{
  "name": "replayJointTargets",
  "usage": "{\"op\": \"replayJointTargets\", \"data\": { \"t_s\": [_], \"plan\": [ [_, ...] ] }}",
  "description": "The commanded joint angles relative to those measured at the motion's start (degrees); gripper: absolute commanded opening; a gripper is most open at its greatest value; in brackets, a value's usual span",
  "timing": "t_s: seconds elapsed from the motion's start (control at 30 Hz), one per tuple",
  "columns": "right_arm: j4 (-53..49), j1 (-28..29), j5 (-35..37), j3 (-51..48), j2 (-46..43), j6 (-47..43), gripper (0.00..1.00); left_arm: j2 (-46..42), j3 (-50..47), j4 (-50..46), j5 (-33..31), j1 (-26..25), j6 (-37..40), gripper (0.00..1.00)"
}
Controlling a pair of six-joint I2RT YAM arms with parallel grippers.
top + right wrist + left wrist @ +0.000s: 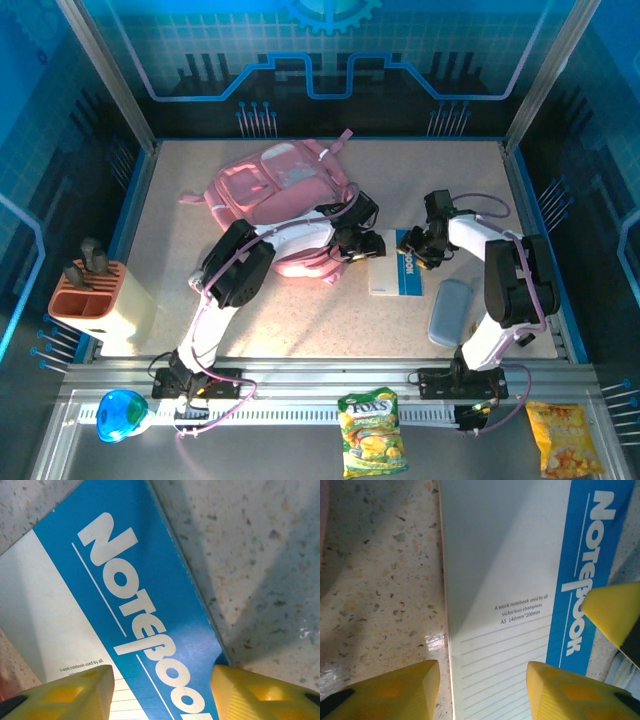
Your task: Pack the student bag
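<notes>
The student bag (pixel 280 185), a soft pink backpack, lies at the back middle of the table. In front of it, to the right, a white and blue notebook (pixel 395 275) lies flat. My left gripper (pixel 365 243) is low at the notebook's left side. In the left wrist view this gripper (pixel 482 695) is open, one yellow finger (pixel 395 690) over the table and the other over the lined cover (pixel 510 580). My right gripper (pixel 425 250) stands at the notebook's right side. It (pixel 162 695) is open astride the blue band (pixel 125 595), and its fingertip (pixel 615 615) shows in the left wrist view.
A grey pencil case (pixel 450 312) lies right of the notebook near the right arm. An orange and cream holder (pixel 95 295) stands at the left edge. On the front rail lie two snack bags (pixel 370 430) (pixel 565 440) and a blue object (pixel 120 415).
</notes>
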Motion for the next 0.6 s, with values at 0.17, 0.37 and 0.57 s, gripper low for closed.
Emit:
{"op": "replayJointTargets", "data": {
  "t_s": [0.17,0.37,0.57],
  "plan": [
    [-2.28,-0.26,-1.09,-2.31,0.2,2.5,0.54,1.87,1.33,-2.85,0.28,-0.27,-1.44,0.46],
    [-2.45,-0.23,-1.17,-1.96,0.59,2.46,0.54,2.94,1.92,-3.46,1.0,-0.3,-1.82,0.47],
    [-2.32,-0.25,-1.43,-2.04,0.59,2.35,0.54,4.01,2.62,-3.48,2.35,-0.3,-2.19,0.44]
  ]
}}
